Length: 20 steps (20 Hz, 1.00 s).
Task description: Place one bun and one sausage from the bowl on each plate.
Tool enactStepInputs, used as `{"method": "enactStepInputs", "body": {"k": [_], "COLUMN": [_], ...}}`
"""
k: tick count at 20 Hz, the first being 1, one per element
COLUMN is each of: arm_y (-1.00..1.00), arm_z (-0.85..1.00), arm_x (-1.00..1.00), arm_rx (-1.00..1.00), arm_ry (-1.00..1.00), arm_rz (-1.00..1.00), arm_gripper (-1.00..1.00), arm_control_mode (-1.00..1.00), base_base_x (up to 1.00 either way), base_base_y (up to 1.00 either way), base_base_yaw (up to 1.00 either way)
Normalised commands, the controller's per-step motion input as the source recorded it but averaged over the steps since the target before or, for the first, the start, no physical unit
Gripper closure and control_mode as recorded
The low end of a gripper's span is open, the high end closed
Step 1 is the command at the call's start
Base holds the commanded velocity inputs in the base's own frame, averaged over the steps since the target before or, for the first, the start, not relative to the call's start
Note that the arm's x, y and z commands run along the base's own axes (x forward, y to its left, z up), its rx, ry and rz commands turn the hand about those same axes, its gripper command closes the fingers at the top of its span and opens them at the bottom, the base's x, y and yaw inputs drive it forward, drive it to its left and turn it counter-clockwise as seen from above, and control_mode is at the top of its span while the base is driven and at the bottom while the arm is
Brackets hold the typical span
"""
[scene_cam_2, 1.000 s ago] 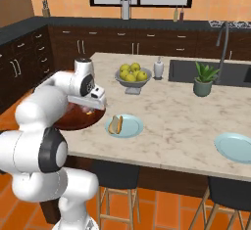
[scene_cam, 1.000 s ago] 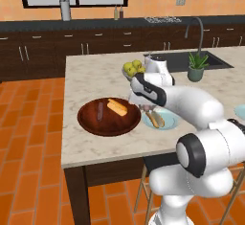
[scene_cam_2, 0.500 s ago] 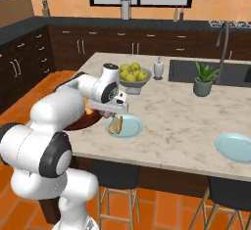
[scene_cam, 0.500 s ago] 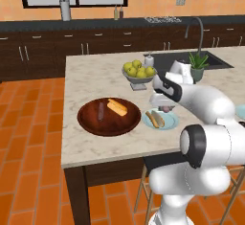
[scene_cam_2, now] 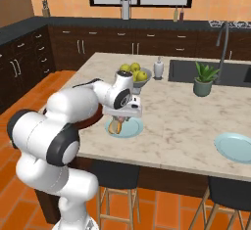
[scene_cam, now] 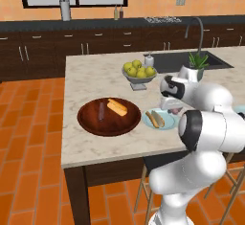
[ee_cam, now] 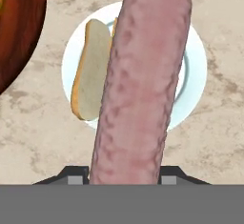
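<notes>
My gripper (ee_cam: 124, 176) is shut on a long pink sausage (ee_cam: 143, 85), which hangs just above the near light-blue plate (ee_cam: 195, 75). A split bun (ee_cam: 90, 77) lies on that plate, left of the sausage in the hand view. In the left base view the gripper (scene_cam: 173, 110) is over the plate's (scene_cam: 162, 123) right side, with the bun (scene_cam: 154, 118) on it. The dark wooden bowl (scene_cam: 91, 123) to the left holds one more sausage (scene_cam: 101, 110) and one more bun (scene_cam: 117, 106). A second blue plate (scene_cam_2: 235, 147), bare, sits at the counter's near right.
A grey footed bowl of yellow-green fruit (scene_cam: 139, 73) stands behind the plate, with a soap dispenser (scene_cam: 149, 60) behind it. A potted plant (scene_cam_2: 202, 80) stands beside the sink (scene_cam_2: 215, 72). Stools stand under the counter's front edge.
The arm has swung right from the wooden bowl to above the near plate, carrying the sausage. The bowl now shows fully in the left base view.
</notes>
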Motion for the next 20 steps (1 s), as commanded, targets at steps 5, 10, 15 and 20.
{"method": "enactStepInputs", "body": {"k": [5,10,15,20], "arm_y": [-0.27,-0.17,0.00,0.00], "arm_z": [-0.28,-0.22,-0.29,-0.34], "arm_x": [0.08,0.09,0.40,0.37], "arm_rx": [-0.03,0.00,0.00,0.00], "arm_ry": [0.00,0.00,-0.02,0.00], "arm_rz": [0.03,0.00,0.02,0.02], "arm_gripper": [1.00,1.00,1.00,1.00], "arm_control_mode": [-1.00,-1.00,-1.00,-1.00], "base_base_x": [0.00,0.00,0.00,0.00], "base_base_y": [0.00,0.00,0.00,0.00], "base_base_yaw": [0.00,0.00,0.00,0.00]}}
